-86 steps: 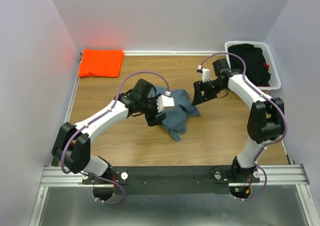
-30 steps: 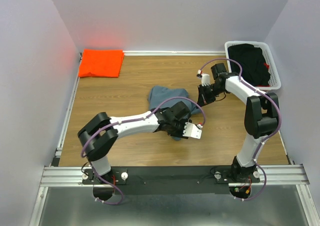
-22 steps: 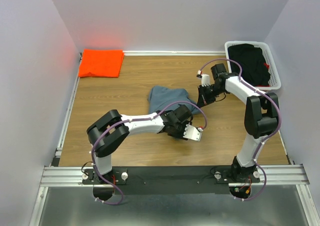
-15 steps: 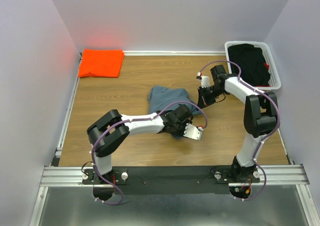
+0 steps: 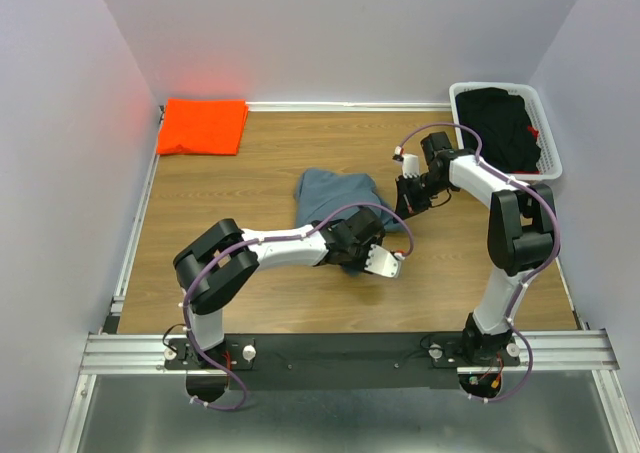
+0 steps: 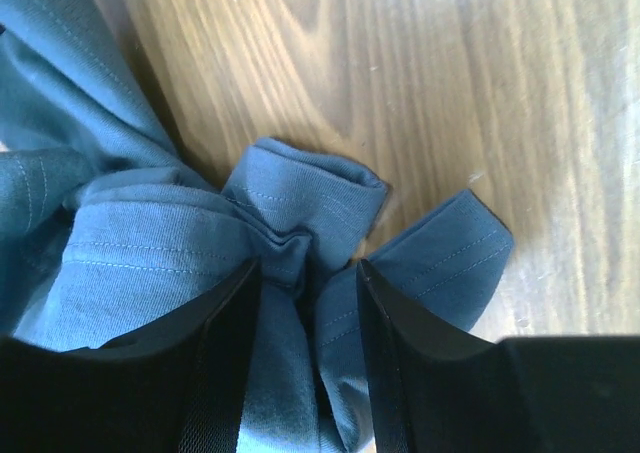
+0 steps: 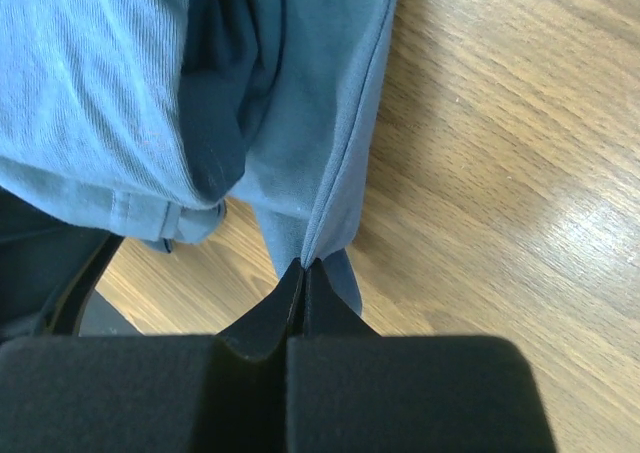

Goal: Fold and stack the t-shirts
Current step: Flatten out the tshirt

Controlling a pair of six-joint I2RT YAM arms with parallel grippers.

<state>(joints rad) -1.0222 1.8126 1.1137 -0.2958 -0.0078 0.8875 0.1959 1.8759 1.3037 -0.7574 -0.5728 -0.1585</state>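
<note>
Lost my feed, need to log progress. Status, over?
Right gripper shut on edge of blue-grey t-shirt. Left gripper straddling its bunched fold, grip unclear. Folded orange t-shirt far-left corner. Nothing blocking.

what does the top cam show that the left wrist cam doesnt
Only the top view: a folded bright orange t-shirt in the far left corner, a white plastic basket of dark clothes at the far right, and the right gripper at the right edge of the crumpled slate blue-grey t-shirt. Only the left wrist view: stitched hems lying loose between the left gripper's part-open fingers. Both: that blue-grey t-shirt lying on the wooden table.
</note>
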